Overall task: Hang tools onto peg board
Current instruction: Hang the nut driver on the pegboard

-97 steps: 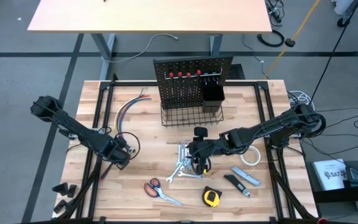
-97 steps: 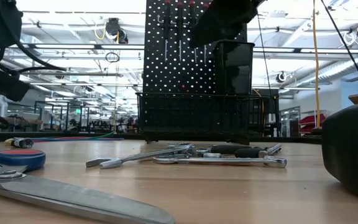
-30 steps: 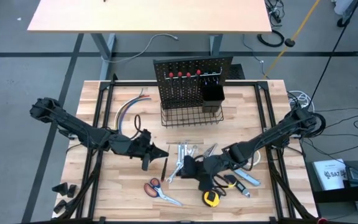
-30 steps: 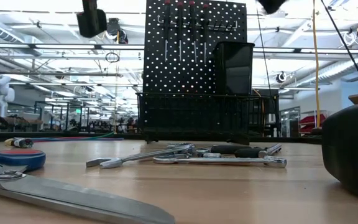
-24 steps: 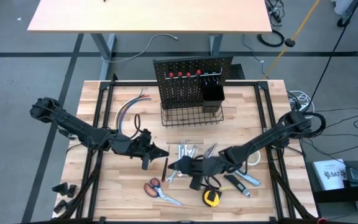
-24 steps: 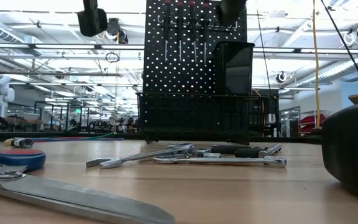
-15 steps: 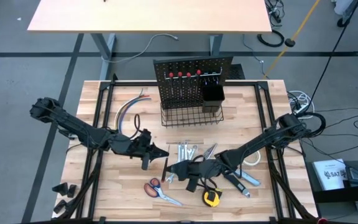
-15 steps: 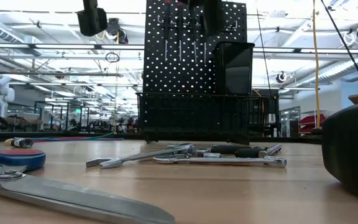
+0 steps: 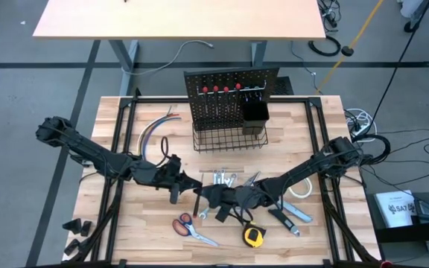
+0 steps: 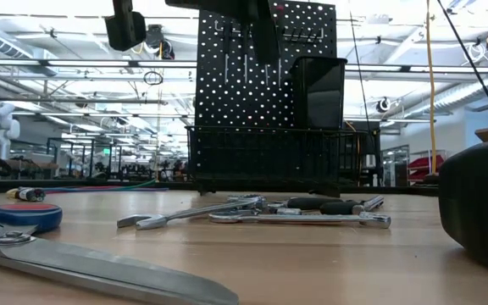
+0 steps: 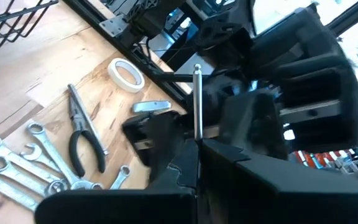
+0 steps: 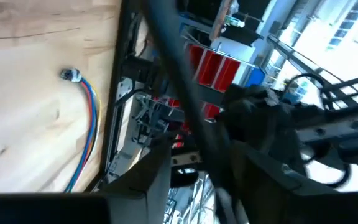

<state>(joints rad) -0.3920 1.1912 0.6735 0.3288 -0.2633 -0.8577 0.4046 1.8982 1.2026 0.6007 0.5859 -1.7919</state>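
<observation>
Tape measure: the yellow tape measure [image 9: 253,237] lies at the bottom middle of the high view.
Scissors: the orange-handled scissors [image 9: 192,228] lie to its left.
Knife: the grey-blue knife [image 9: 295,214] lies to the lower right.
Left gripper: the left gripper [image 9: 194,183] is in the middle, fingers pressed together on a thin silver rod [image 11: 197,99].
Right gripper: the right gripper [image 9: 202,195] is right next to it; its fingers are partly apart.
Wrenches: the silver wrenches [image 9: 220,179] lie just above the grippers.
Peg board: the black peg board [image 9: 229,93] stands upright at the top middle, with its wire basket [image 9: 226,138] in front.
</observation>
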